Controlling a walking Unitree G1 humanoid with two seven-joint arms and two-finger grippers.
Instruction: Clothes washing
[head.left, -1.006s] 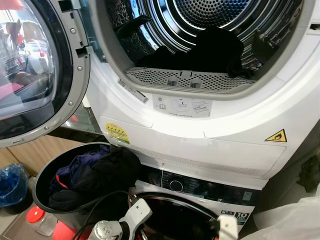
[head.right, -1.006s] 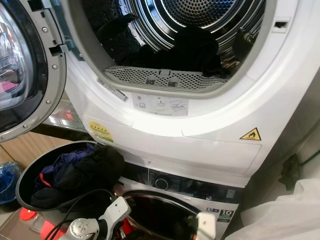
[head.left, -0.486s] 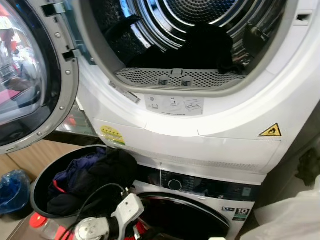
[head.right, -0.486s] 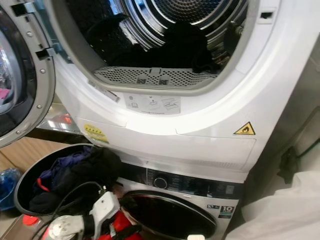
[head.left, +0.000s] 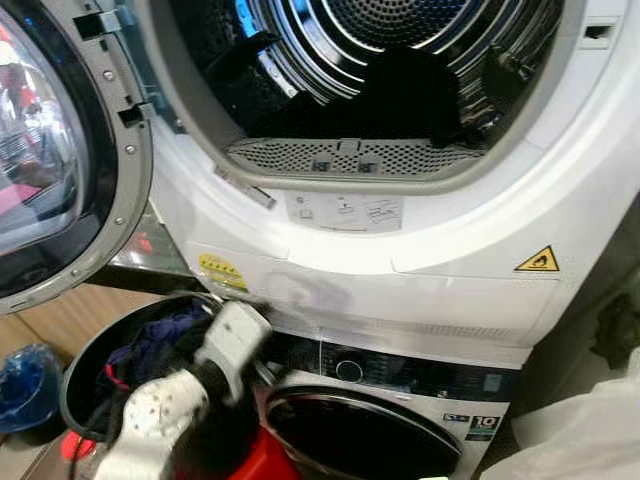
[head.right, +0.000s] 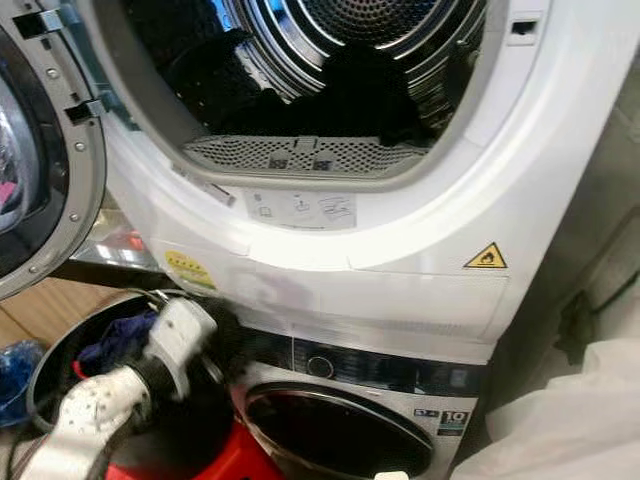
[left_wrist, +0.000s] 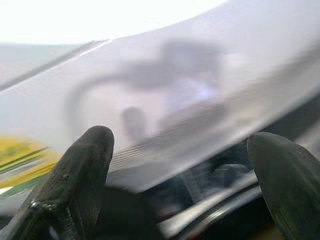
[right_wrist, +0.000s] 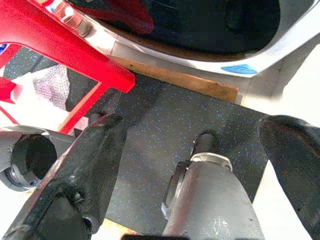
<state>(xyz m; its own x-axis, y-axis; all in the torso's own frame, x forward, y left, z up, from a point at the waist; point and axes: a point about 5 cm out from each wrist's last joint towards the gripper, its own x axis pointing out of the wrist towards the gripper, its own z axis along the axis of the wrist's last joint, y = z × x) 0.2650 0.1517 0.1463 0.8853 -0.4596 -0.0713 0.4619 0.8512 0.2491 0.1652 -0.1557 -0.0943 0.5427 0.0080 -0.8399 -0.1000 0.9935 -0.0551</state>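
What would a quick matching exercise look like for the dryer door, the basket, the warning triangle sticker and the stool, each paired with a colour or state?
Things:
1. dryer door
2. basket
3. warning triangle sticker
4. stool

Descriptions:
A. yellow
B. red
C. swung open
D. holds dark clothes

Pairs: 1-C, 2-D, 3-A, 4-B
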